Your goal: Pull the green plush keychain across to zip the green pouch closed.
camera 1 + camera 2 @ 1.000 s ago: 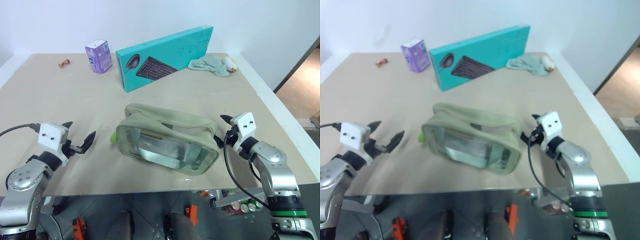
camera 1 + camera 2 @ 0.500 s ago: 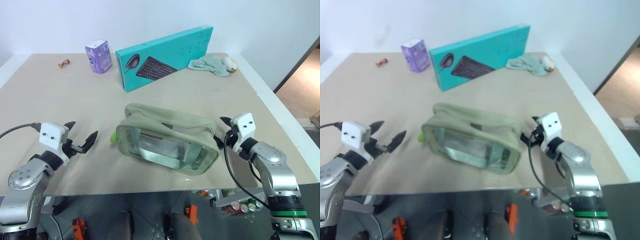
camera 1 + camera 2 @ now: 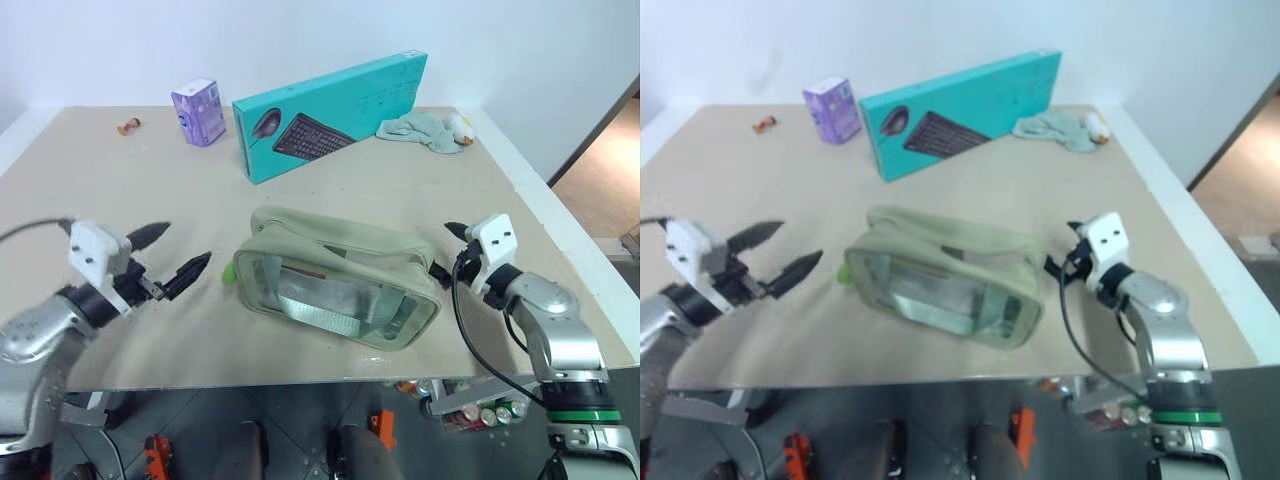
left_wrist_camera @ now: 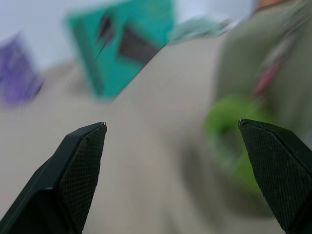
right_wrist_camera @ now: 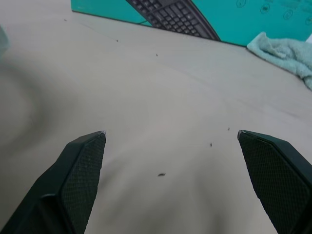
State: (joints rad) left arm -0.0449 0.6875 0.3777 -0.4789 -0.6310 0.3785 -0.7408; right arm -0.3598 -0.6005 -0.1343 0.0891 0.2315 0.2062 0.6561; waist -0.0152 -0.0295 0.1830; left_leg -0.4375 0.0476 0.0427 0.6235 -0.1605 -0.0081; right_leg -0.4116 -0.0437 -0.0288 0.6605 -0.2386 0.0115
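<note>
**Pouch position and gripper status**

No brand name or text can be read on any item; the teal box (image 3: 330, 115) shows only a printed keyboard and mouse.

The green pouch (image 3: 335, 275) lies on the table (image 3: 100, 190), in front of the teal box. Its long axis runs roughly from left to right, with the right end slightly nearer. The green plush keychain (image 3: 228, 275) sits at the pouch's left end, touching it.

The left gripper (image 3: 170, 255) hovers left of the pouch, fingers spread wide, holding nothing. The right gripper (image 3: 448, 250) sits just beside the pouch's right end, fingers wide apart.
</note>
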